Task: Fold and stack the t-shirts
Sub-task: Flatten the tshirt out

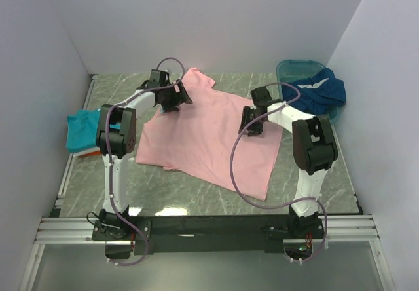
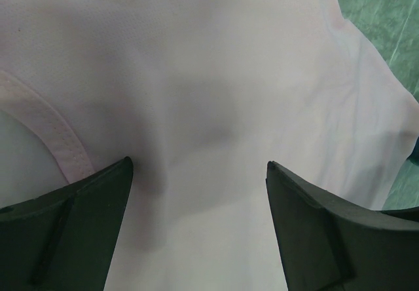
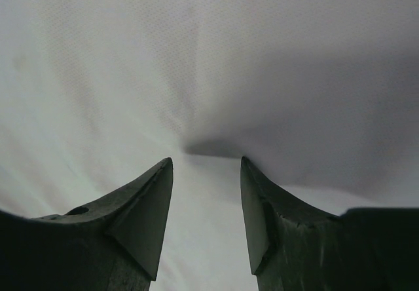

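The light pink t-shirt [image 1: 209,137] lies spread flat in the middle of the table, neck toward the left. My left gripper [image 1: 172,99] is low over its far left part beside the collar [image 2: 55,130], jaws wide open with pink cloth [image 2: 216,75] under them. My right gripper [image 1: 251,122] is low over the shirt's right side, jaws open, tips against the cloth [image 3: 131,61], where a small crease [image 3: 209,148] lies between them. A folded teal shirt [image 1: 82,127] lies at the left on an orange one [image 1: 87,153]. The dark blue shirt [image 1: 319,88] lies in the basin.
The teal plastic basin [image 1: 292,65] stands at the far right corner by the right wall. White walls close in the left, far and right sides. Green marbled table top [image 1: 196,196] shows in front of the pink shirt and in the left wrist view [image 2: 386,16].
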{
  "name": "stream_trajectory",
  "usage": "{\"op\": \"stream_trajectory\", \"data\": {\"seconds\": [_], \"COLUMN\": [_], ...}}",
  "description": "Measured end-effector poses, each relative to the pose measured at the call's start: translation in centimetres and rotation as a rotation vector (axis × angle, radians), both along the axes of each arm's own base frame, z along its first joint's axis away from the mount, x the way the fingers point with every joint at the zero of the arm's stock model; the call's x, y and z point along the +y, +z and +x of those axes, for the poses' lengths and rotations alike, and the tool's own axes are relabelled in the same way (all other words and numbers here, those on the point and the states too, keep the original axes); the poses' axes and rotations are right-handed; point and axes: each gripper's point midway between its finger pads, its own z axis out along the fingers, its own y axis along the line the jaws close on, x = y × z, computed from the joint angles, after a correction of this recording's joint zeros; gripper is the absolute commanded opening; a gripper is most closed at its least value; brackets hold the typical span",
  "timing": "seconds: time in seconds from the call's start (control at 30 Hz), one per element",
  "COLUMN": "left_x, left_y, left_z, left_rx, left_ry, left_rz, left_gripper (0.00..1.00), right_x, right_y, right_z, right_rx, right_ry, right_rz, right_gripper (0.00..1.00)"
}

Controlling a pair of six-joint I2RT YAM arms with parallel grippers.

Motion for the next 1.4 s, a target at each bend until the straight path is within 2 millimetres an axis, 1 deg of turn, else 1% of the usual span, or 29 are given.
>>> {"op": "stream_trajectory", "data": {"seconds": [0.1,0.17,0.2,0.27,0.3,0.33,0.37,0.4,0.43,0.47,0.5,0.53,0.57,0.6,0.63,0.7,0.77,0.8,0.83,0.9,0.93,1.0,1.07,1.13,1.23,1.33,1.4], "left_x": [0.2,0.4,0.5,0.9,1.2,1.4,1.9,2.2,2.8,3.4,4.0,4.6,5.0,5.5,6.1,7.0,7.9,8.4,9.0,9.4,9.6,9.8,9.9,9.9,10.0,10.1,10.1], "left_y": [0.6,2.0,3.1,7.0,9.2,11.8,15.2,17.4,20.0,21.7,22.8,23.4,23.0,21.9,20.3,15.4,9.9,7.6,4.6,3.2,2.9,2.9,3.0,2.8,1.6,0.4,-0.3], "left_z": [0.0,0.0,-0.1,-0.3,-0.6,-1.0,-1.7,-2.4,-3.5,-4.9,-6.5,-7.9,-9.2,-10.7,-12.2,-15.2,-18.9,-20.7,-23.6,-25.6,-26.5,-27.7,-28.3,-28.5,-29.2,-29.7,-29.8], "left_rx": [-0.007,-0.024,-0.041,-0.109,-0.149,-0.197,-0.262,-0.303,-0.363,-0.395,-0.420,-0.439,-0.432,-0.408,-0.379,-0.271,-0.118,-0.049,0.054,0.099,0.112,0.121,0.117,0.125,0.163,0.200,0.224], "left_ry": [0.003,0.011,0.016,0.031,0.041,0.051,0.067,0.077,0.095,0.108,0.123,0.137,0.147,0.159,0.172,0.189,0.201,0.208,0.218,0.239,0.249,0.268,0.282,0.294,0.306,0.311,0.310], "left_rz": [0.010,0.015,0.017,0.014,0.014,0.010,0.006,0.002,-0.001,-0.002,0.000,0.001,0.007,0.017,0.027,0.061,0.100,0.116,0.140,0.139,0.136,0.122,0.108,0.100,0.102,0.110,0.120], "left_gripper": [0.90,0.91,0.91,0.91,0.91,0.91,0.91,0.91,0.90,0.90,0.88,0.88,0.87,0.86,0.86,0.84,0.82,0.78,0.78,0.75,0.74,0.74,0.74,0.74,0.73,0.66,0.65], "right_x": [-0.2,-0.1,0.0,0.2,0.2,0.3,0.4,0.6,0.8,0.9,1.1,1.5,2.0,2.6,3.3,5.1,6.8,7.6,8.7,9.5,9.7,9.8,9.8,9.8,9.8,9.8,9.8], "right_y": [0.2,0.7,1.0,1.8,2.1,2.4,2.6,2.8,2.8,2.9,2.9,3.0,3.0,3.2,3.4,4.1,4.7,5.0,5.2,5.3,5.3,5.3,5.3,5.3,5.3,5.3,5.2], "right_z": [0.3,0.8,1.0,1.6,1.9,2.1,2.2,2.2,2.2,2.1,1.9,1.7,1.5,1.2,0.9,0.2,-0.5,-0.8,-1.3,-1.8,-2.0,-2.1,-2.1,-2.1,-2.1,-2.1,-2.2], "right_rx": [0.005,0.000,-0.006,-0.022,-0.030,-0.036,-0.040,-0.043,-0.042,-0.040,-0.037,-0.034,-0.032,-0.031,-0.033,-0.039,-0.044,-0.047,-0.047,-0.041,-0.038,-0.036,-0.035,-0.034,-0.032,-0.033,-0.030], "right_ry": [0.008,0.010,0.013,0.016,0.017,0.018,0.020,0.025,0.028,0.032,0.037,0.046,0.056,0.069,0.084,0.121,0.153,0.168,0.193,0.208,0.214,0.216,0.215,0.213,0.210,0.209,0.207], "right_rz": [-0.009,-0.009,-0.008,-0.003,-0.001,0.002,0.005,0.008,0.010,0.012,0.013,0.016,0.022,0.029,0.039,0.066,0.096,0.108,0.125,0.137,0.140,0.145,0.144,0.145,0.146,0.147,0.147], "right_gripper": [0.53,0.53,0.53,0.53,0.53,0.53,0.53,0.53,0.53,0.53,0.53,0.53,0.53,0.53,0.53,0.53,0.53,0.52,0.52,0.52,0.52,0.52,0.52,0.52,0.52,0.52,0.52]}}
